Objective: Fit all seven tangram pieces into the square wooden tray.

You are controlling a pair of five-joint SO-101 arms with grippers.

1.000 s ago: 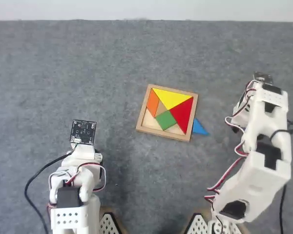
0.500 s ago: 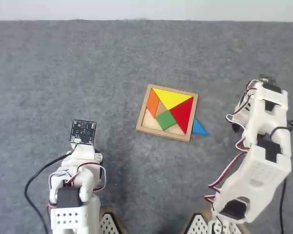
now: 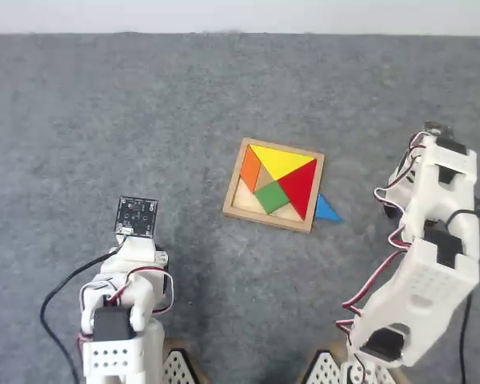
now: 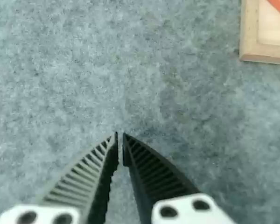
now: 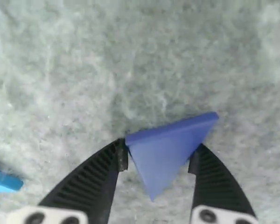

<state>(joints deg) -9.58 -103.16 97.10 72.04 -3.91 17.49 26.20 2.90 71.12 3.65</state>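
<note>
The right arm point(image 3: 430, 240) stands folded at the grey mat's point(image 3: 144, 104) right side, well apart from the slightly turned square wooden tray point(image 3: 266, 219). The right gripper point(image 5: 159, 154) pinches a dark blue triangle point(image 5: 165, 144), whose long edge spans the fingers and whose apex points toward the wrist. The left gripper point(image 4: 119, 140) hangs pressed together over the mat. A light blue triangle point(image 3: 326, 210) lies against the tray's right rim, pointing away from it.

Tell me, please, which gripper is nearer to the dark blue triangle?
Right. The right gripper holds the dark blue triangle between its fingers; the left gripper is shut over bare carpet, near a corner of the tray.
</note>
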